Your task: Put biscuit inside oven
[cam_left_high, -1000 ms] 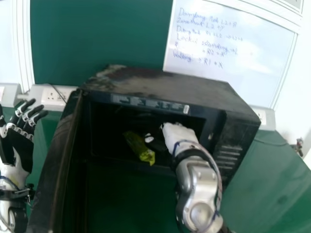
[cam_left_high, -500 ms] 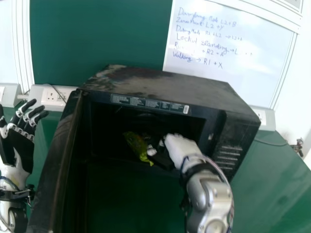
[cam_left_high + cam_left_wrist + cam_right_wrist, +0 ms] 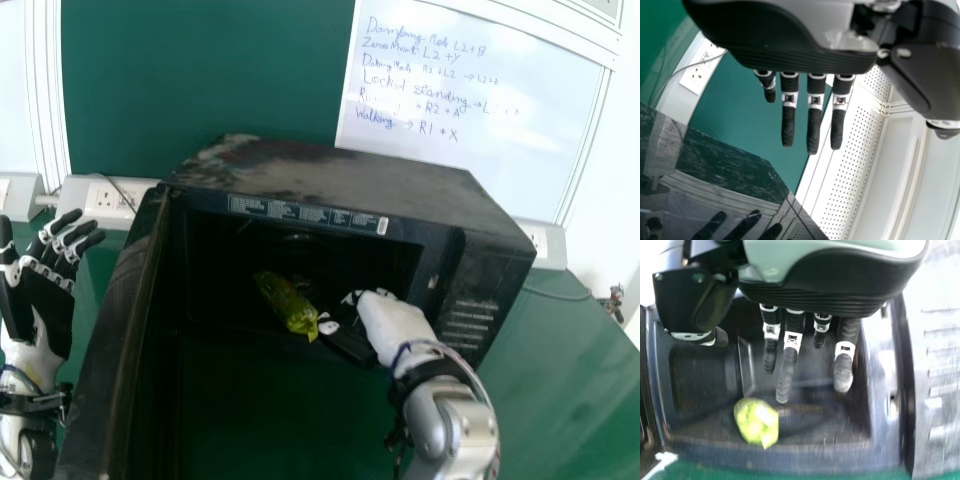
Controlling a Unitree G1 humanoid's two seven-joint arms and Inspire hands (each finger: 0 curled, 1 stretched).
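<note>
Biscuit packet (image 3: 288, 303), yellow-green, is seen inside the oven (image 3: 330, 180), near its mouth, at about nine to ten o'clock from the right hand (image 3: 388, 318) in the head view. Biscuit itself hidden by wrapper; packet blurred in the right wrist view. Right hand held at the oven mouth; its fingers, in that wrist view, straight and loosely spread, nothing pinched. In the head view they are partly lost, black against the dark interior; contact with the packet cannot be told. Oven's back corners hard to make out. Door (image 3: 125, 300) swung open toward seven o'clock, lower end cut off by the view's edge. Left hand (image 3: 40, 295) held beyond the door at nine o'clock, fingers straight, spread, darkly mirrored in the glossy panel (image 3: 715, 165) in the left wrist view. Green counter (image 3: 560, 370) partly covered by the oven.
</note>
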